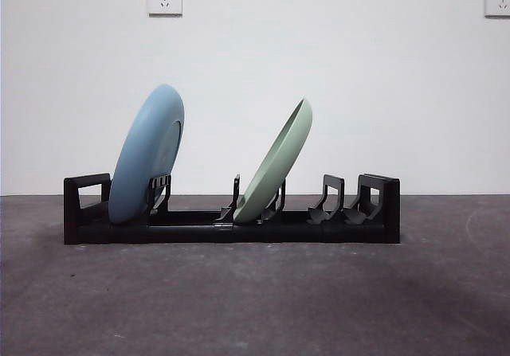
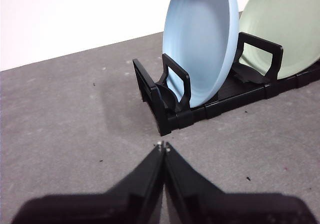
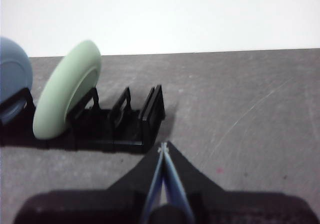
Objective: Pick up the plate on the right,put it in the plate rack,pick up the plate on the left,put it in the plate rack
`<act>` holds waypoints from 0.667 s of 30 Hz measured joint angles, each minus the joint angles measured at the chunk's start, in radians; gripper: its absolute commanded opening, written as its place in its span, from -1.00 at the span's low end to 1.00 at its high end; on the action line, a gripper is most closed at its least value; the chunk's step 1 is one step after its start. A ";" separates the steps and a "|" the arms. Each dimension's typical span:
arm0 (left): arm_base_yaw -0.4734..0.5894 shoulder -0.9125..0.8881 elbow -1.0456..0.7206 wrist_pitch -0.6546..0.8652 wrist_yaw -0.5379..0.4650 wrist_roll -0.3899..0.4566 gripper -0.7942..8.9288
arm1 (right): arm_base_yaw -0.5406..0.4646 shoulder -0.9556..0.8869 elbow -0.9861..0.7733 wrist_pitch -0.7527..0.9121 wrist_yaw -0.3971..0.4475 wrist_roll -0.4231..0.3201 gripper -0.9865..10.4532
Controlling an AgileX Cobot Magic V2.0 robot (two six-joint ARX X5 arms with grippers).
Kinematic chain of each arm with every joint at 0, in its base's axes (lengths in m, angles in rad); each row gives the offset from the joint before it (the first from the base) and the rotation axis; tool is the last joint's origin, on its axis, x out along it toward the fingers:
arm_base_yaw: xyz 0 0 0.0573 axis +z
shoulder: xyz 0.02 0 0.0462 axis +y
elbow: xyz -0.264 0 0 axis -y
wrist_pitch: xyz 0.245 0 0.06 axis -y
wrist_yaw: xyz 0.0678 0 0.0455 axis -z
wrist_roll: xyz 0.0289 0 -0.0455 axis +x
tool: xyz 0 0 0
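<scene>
Left gripper (image 2: pixel 163 146): jaws pressed together, nothing held, hung over bare table (image 2: pixel 75 124) just short of the rack's end. Right gripper (image 3: pixel 163 146): likewise closed and empty, off the opposite end. Plate rack (image 1: pixel 231 230): set across the table. Blue plate (image 1: pixel 147 153): stood tilted in the left-end slot. Green plate (image 1: pixel 279 161): leaned in a middle slot.
</scene>
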 measured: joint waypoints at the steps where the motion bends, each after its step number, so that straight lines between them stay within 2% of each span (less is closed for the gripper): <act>1: 0.000 0.000 0.000 0.000 0.000 0.000 -0.84 | 0.000 -0.015 -0.033 0.015 -0.002 0.000 -0.82; 8: 0.000 0.000 0.000 0.000 0.000 0.000 -0.84 | 0.000 -0.054 -0.161 0.095 -0.002 0.001 -0.82; 20: 0.000 0.000 0.000 0.000 0.000 0.000 -0.84 | 0.000 -0.056 -0.196 0.113 -0.001 0.002 -0.82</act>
